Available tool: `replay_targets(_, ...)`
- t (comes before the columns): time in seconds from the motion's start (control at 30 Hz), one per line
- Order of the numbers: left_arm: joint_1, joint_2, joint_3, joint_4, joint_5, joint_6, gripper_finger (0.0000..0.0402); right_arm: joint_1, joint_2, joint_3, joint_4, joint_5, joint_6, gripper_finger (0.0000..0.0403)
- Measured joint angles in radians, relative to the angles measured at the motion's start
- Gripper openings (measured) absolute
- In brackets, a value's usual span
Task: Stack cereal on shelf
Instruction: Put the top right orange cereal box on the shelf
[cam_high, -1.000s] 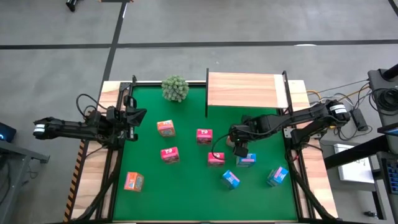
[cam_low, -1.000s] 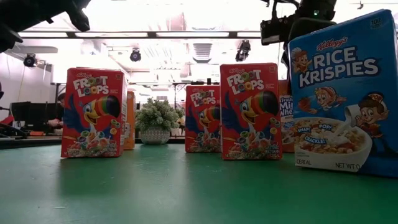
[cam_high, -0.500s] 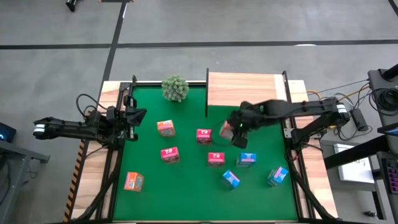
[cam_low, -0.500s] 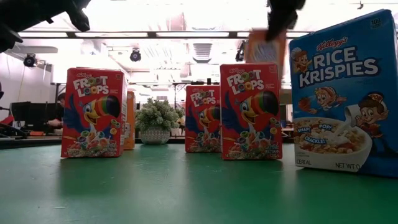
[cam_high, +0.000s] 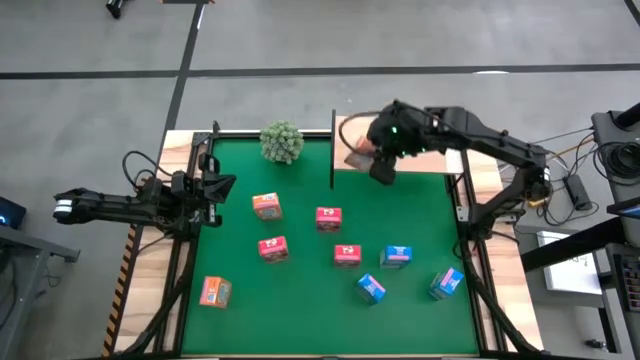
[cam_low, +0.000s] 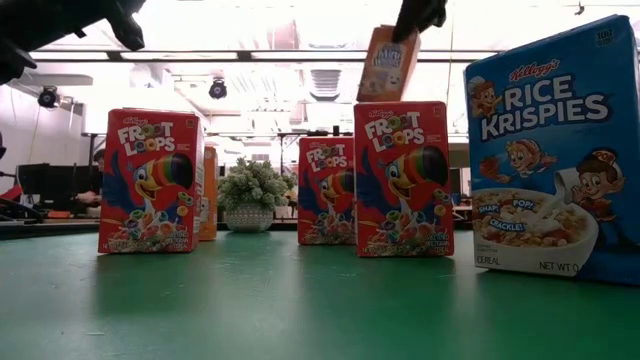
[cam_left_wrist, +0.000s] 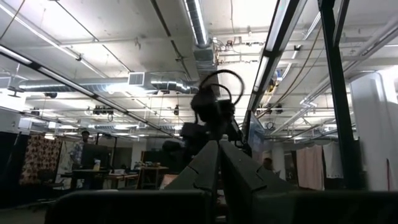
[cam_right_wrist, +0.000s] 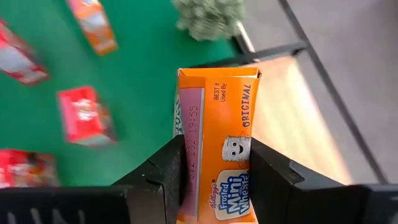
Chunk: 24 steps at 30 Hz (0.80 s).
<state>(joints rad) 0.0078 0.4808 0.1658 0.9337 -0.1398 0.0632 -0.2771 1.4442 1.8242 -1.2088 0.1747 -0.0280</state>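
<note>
Carrying an orange cereal box (cam_right_wrist: 217, 155) clamped in its jaws, the right gripper (cam_high: 372, 152) should lower it upright onto the shelf (cam_high: 420, 135), near the shelf's plant-side edge, while the left gripper (cam_high: 215, 188) waits shut well away from the shelf.

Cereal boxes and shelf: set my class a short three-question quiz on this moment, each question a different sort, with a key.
1. True or false: the right hand grips an orange box.
2. Over what does that box hang in the high view? A) the plant B) the near left corner of the shelf C) the bare floor
3. How many blue boxes stand on the green mat?

Key: 1 true; 2 B; 3 three.
</note>
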Motion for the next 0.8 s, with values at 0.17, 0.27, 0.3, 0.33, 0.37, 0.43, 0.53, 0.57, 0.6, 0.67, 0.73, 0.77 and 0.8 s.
replay_targets(0.17, 0.0, -0.001, 0.0, 0.002, 0.0, 0.006, 0.0, -0.097, 0.058, 0.032, -0.019, 0.001, -0.103, 0.0137)
replay_targets(0.27, 0.0, -0.001, 0.0, 0.007, 0.0, 0.006, 0.0, -0.136, 0.102, 0.043, -0.017, 0.0, -0.167, 0.0137)
replay_targets(0.3, 0.0, -0.001, 0.0, 0.007, 0.0, 0.006, 0.0, -0.147, 0.119, 0.049, -0.019, 0.0, -0.188, 0.0137)
replay_targets(0.33, 0.0, -0.001, 0.0, 0.007, 0.0, 0.006, 0.0, -0.157, 0.134, 0.054, -0.018, 0.0, -0.207, 0.0137)
replay_targets(0.37, 0.0, -0.001, 0.0, 0.007, 0.0, 0.006, 0.0, -0.165, 0.149, 0.06, -0.018, 0.0, -0.218, 0.0137)
replay_targets(0.43, 0.0, -0.001, 0.0, 0.008, 0.0, 0.006, 0.0, -0.178, 0.178, 0.08, -0.022, -0.003, -0.226, 0.0137)
replay_targets(0.53, 0.0, -0.001, 0.0, 0.008, 0.0, 0.006, 0.0, -0.195, 0.217, 0.12, -0.044, -0.022, -0.227, 0.014)
replay_targets(0.57, 0.0, -0.001, 0.0, 0.008, 0.0, 0.006, 0.0, -0.199, 0.229, 0.132, -0.049, -0.021, -0.227, 0.0144)
replay_targets(0.6, 0.0, -0.001, 0.0, 0.008, 0.0, 0.006, 0.0, -0.203, 0.239, 0.142, -0.049, -0.022, -0.227, 0.015)
replay_targets(0.67, 0.0, -0.001, 0.0, 0.008, 0.0, 0.006, 0.0, -0.212, 0.252, 0.154, -0.049, -0.023, -0.232, 0.0166)
replay_targets(0.73, 0.0, -0.001, 0.0, 0.008, 0.0, 0.006, 0.0, -0.219, 0.261, 0.159, -0.049, -0.021, -0.242, 0.0186)
replay_targets(0.77, 0.0, -0.001, 0.0, 0.008, 0.0, 0.006, 0.0, -0.223, 0.265, 0.159, -0.049, -0.022, -0.245, 0.0196)
replay_targets(0.8, 0.0, -0.001, 0.0, 0.008, 0.0, 0.006, 0.0, -0.227, 0.269, 0.16, -0.051, -0.023, -0.246, 0.0205)
